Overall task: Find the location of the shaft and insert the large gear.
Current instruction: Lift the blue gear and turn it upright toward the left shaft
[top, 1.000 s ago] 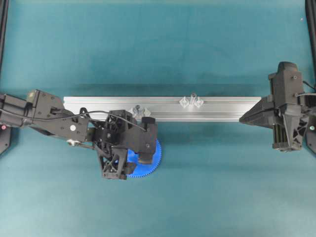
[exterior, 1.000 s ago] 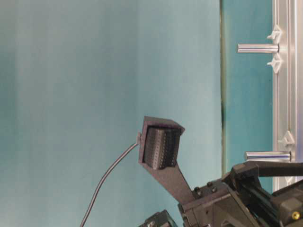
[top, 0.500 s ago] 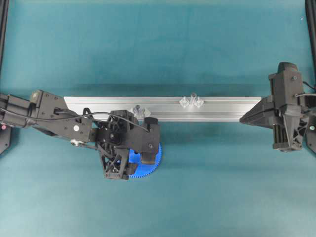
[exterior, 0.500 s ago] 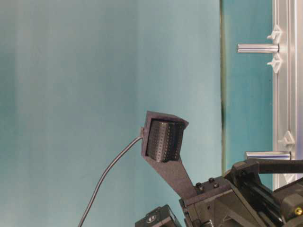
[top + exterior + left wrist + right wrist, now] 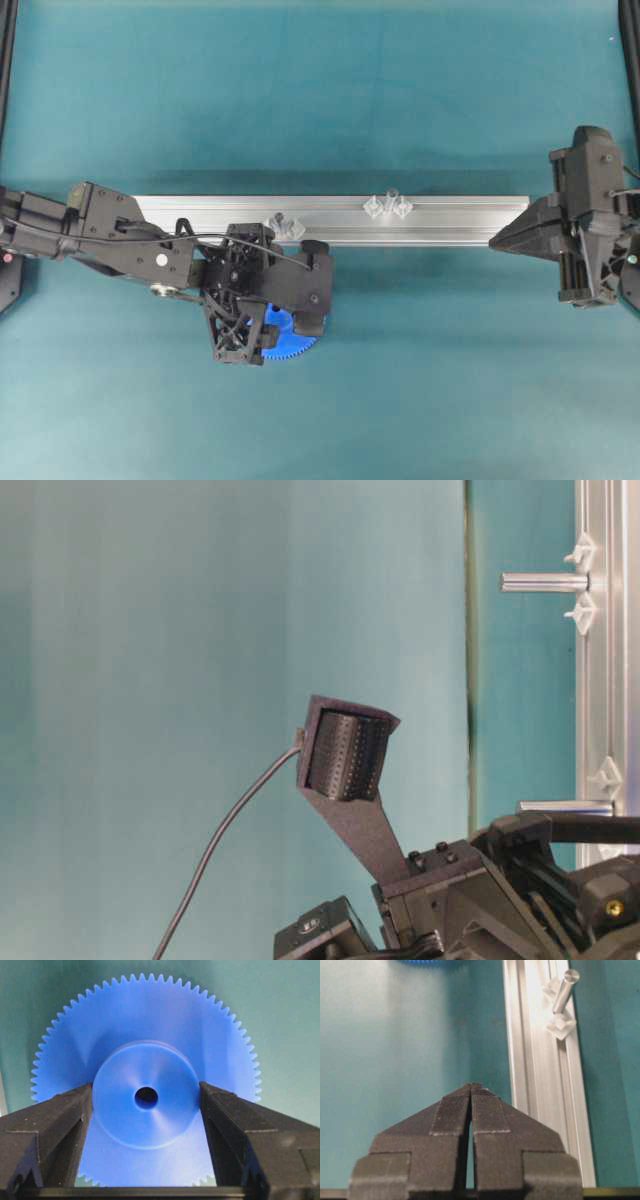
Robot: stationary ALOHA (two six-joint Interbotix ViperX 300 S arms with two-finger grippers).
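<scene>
Lower left of centre in the overhead view: left gripper point(image 5: 290, 335) over the large gear point(image 5: 298, 343), just below the aluminium rail point(image 5: 440, 220). In the left wrist view, both fingers point(image 5: 65, 1120) pressed against the gear's raised hub, gripping it.

Right gripper point(image 5: 471, 1091) closed, empty, far right; shaft point(image 5: 389, 197) upright on rail, upper centre.

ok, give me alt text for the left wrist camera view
A blue gear lies flat on teal cloth, filling most of the frame. The left gripper's two black fingers sit against either side of its raised hub, which has a small centre hole.
</scene>
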